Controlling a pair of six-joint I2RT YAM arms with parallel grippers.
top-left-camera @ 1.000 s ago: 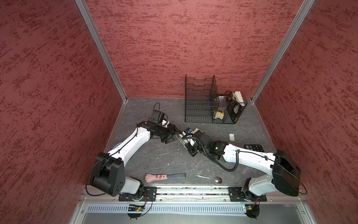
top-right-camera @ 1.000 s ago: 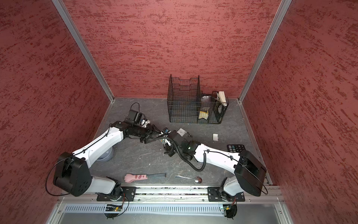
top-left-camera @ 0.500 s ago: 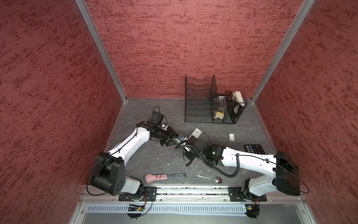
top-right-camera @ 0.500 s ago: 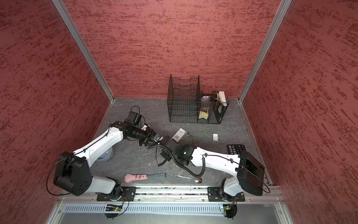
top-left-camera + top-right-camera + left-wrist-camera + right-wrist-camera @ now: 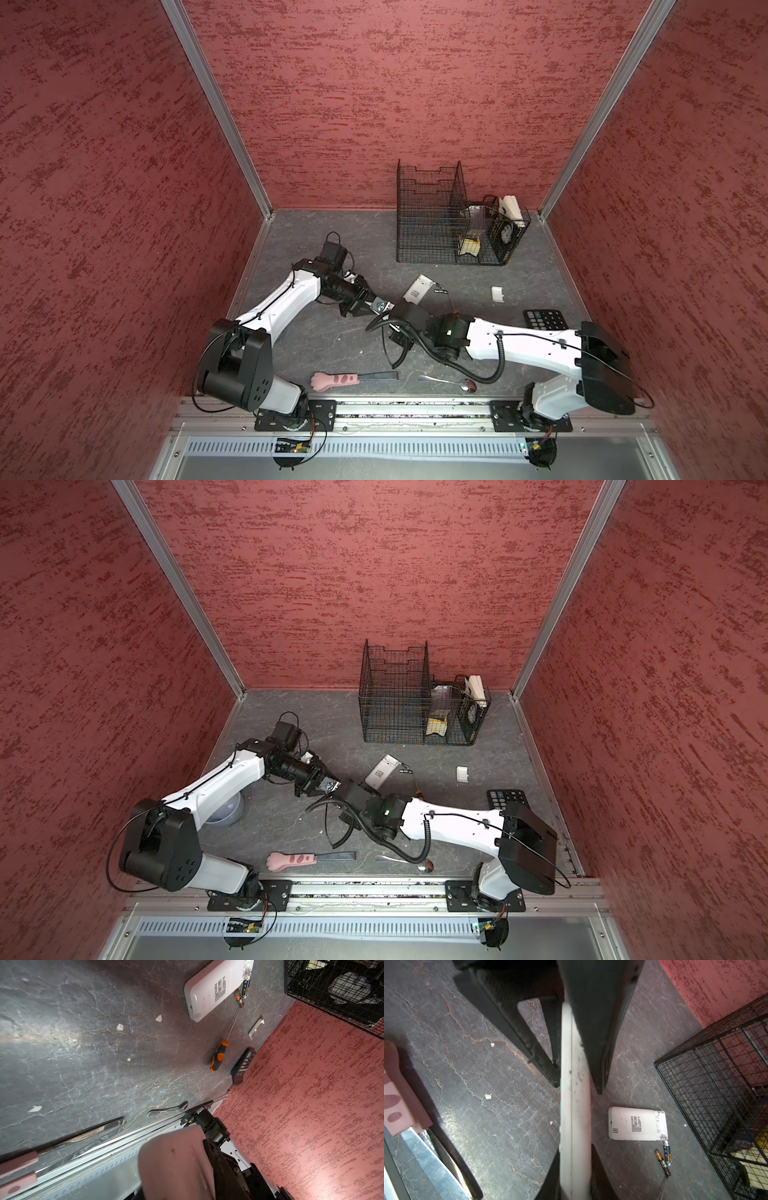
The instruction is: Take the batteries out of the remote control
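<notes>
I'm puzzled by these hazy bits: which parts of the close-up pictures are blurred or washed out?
Left wrist view: glare whitens the table; the pale shape in front is out of focus; the remote is sharp. Right wrist view: the white slab is blurred, the batteries crisp.

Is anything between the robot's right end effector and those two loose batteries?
Yes. The white remote lies on the table between the right end effector and the batteries, and that end effector is clamped on a white slab.
</notes>
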